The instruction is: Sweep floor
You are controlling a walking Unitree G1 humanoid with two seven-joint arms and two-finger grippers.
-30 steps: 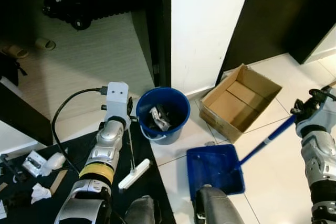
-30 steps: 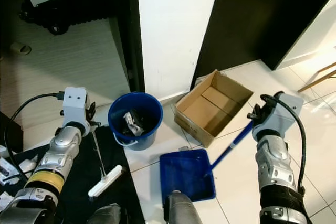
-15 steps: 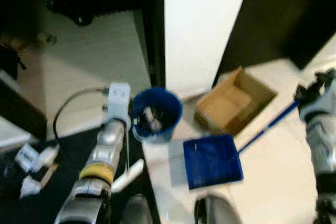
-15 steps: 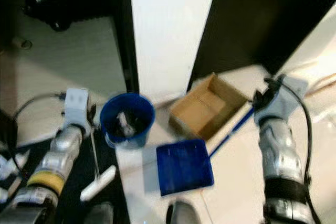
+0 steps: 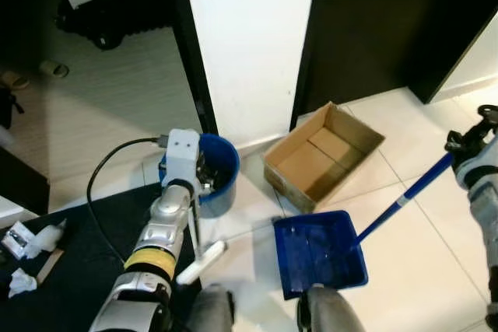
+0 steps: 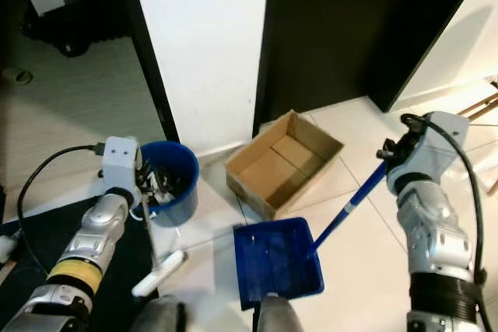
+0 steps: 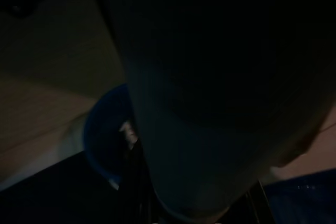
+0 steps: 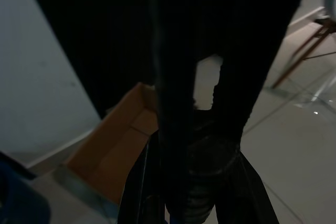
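A blue dustpan (image 5: 319, 250) lies flat on the white tiles just ahead of my feet. Its long blue handle (image 5: 405, 200) rises to the right into my right gripper (image 5: 461, 144), which is shut on it. My left gripper (image 5: 204, 183) hangs at the near rim of a blue bucket (image 5: 226, 162) and is shut on the thin metal handle of a small broom. The broom's white head (image 5: 201, 262) rests on the floor at the edge of the black mat. In the left wrist view the bucket (image 7: 102, 135) is faintly visible in the dark.
An open cardboard box (image 5: 323, 153) sits on the tiles beyond the dustpan, against a white pillar (image 5: 249, 36) and a dark door. A black mat (image 5: 70, 262) with paper scraps (image 5: 31, 235) lies at the left. Wooden chair legs (image 6: 482, 103) stand at the far right.
The whole view has swung to the right, so bucket and box now sit further left in the picture. Both grippers keep their hold; my left wrist now overlaps the bucket's rim.
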